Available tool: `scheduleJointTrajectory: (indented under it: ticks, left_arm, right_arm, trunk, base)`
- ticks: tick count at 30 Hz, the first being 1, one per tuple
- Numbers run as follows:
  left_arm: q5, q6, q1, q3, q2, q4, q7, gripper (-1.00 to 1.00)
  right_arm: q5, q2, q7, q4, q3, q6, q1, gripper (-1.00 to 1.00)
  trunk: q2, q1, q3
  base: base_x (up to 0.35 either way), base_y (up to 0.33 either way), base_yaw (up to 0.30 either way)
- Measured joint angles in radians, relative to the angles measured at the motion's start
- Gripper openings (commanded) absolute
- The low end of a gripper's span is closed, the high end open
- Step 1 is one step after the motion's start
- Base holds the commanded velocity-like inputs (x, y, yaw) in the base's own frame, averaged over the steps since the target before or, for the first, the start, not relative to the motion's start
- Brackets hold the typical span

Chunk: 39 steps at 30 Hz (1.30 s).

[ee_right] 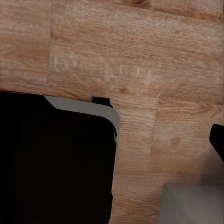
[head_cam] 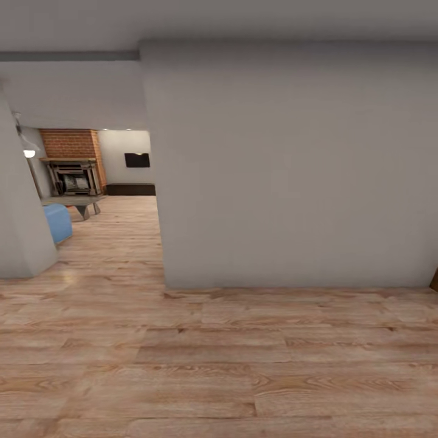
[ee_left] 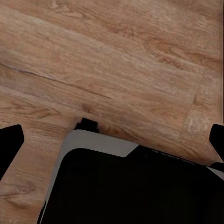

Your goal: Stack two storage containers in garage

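A pale grey wall (head_cam: 292, 164) takes up the centre and right of the head view. Through the opening at left lies the living room (head_cam: 115, 213) — brick fireplace (head_cam: 73, 164), blue sofa (head_cam: 58, 222), light plank flooring (head_cam: 219, 365). Left gripper (ee_left: 112, 140): dark fingers (ee_left: 9, 144) set wide, holding nothing. Right gripper's fingers (ee_right: 218, 140) — spread perhaps wide, I cannot tell.

Head view faces grey wall (head_cam: 292, 164) forward-down; both wrist views look close down on plank floor (ee_left: 116, 60), shared.
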Motion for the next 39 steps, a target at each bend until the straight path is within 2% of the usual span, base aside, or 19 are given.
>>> scheduleJointTrajectory:
  ticks: [19, 39]
  left_arm:
    - [-0.001, -0.004, 0.0, 0.0, -0.001, 0.0, 0.0, 1.0]
    - [-0.001, -0.011, 0.0, 0.0, -0.003, 0.0, 0.0, 1.0]
  right_arm:
    - [0.0, 0.003, 0.002, 0.0, -0.001, 0.003, 0.0, 1.0]
    - [0.001, 0.001, 0.0, 0.0, -0.001, 0.003, 0.0, 1.0]
  trunk:
    - [0.0, 0.0, 0.0]
    - [0.0, 0.0, 0.0]
  base:
    - [0.326, 0.0, 0.007]
    - [0.326, 0.0, 0.249]
